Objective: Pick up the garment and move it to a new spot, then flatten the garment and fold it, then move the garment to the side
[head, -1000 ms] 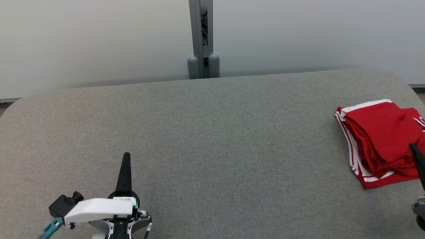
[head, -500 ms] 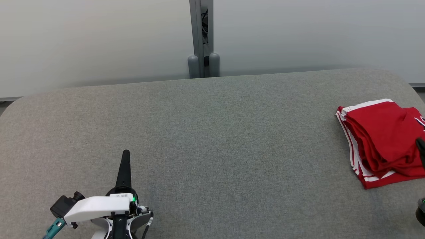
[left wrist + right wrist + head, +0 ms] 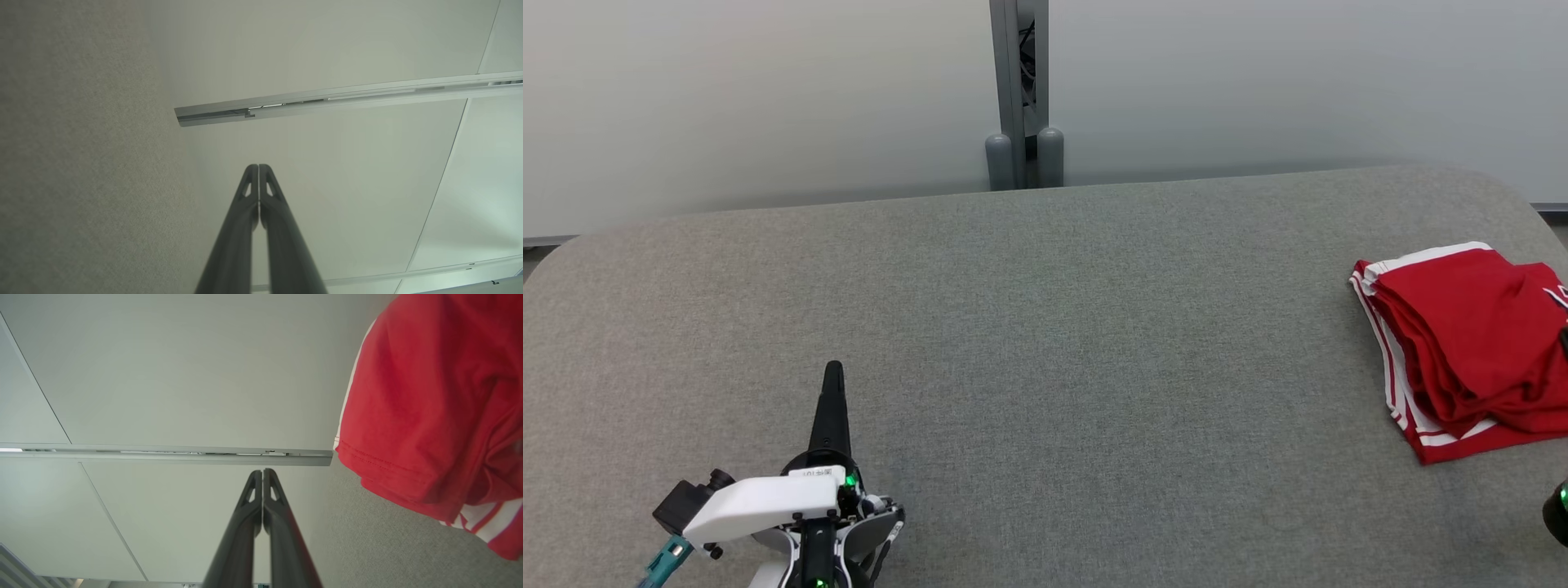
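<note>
Lying folded, red garment with white stripe trim (image 3: 1462,343) at right edge of grey fabric-covered table (image 3: 1045,310). Right gripper (image 3: 262,473) just beside it, clear of cloth, long dark fingers pressed together, holding nothing. Left gripper (image 3: 833,377) well apart over table's lower left, fingers likewise together, empty.

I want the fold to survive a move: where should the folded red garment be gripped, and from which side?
Probably the near striped hem of the red garment, pinching all layers together. It lies folded flat on the table with layers stacked there, so come in low from the robot's side with the right gripper, opened first.
</note>
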`<state>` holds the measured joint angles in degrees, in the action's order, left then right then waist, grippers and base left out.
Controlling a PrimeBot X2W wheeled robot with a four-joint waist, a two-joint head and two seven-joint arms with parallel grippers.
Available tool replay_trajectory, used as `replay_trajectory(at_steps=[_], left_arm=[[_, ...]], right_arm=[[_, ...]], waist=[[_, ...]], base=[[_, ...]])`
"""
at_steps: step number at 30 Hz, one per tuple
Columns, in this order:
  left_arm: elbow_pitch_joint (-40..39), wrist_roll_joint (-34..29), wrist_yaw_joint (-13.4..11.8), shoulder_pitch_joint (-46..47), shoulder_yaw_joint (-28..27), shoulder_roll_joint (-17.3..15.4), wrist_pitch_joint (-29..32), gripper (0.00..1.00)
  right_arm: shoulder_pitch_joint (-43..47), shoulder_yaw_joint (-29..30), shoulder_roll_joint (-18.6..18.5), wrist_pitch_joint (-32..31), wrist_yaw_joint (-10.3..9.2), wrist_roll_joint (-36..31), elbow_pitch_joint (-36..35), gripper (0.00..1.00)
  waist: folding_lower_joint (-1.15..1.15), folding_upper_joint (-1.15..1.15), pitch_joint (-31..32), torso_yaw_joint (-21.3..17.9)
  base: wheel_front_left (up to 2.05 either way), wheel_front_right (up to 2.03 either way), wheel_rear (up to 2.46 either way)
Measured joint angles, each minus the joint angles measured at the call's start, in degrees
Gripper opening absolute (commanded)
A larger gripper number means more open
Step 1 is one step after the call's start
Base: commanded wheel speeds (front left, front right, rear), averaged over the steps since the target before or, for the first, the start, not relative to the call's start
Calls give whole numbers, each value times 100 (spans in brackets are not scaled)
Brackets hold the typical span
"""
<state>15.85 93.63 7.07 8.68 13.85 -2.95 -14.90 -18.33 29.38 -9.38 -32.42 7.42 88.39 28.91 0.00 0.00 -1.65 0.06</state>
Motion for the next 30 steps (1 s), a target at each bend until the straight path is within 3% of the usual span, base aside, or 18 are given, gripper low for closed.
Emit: replay_trajectory(at_steps=[30], left_arm=[[26, 159, 43, 12, -10, 23, -9, 0]], right_arm=[[-49, 66, -14, -69, 0, 148, 74, 0]], waist=[[0, 0, -6, 2]], base=[[0, 0, 0]])
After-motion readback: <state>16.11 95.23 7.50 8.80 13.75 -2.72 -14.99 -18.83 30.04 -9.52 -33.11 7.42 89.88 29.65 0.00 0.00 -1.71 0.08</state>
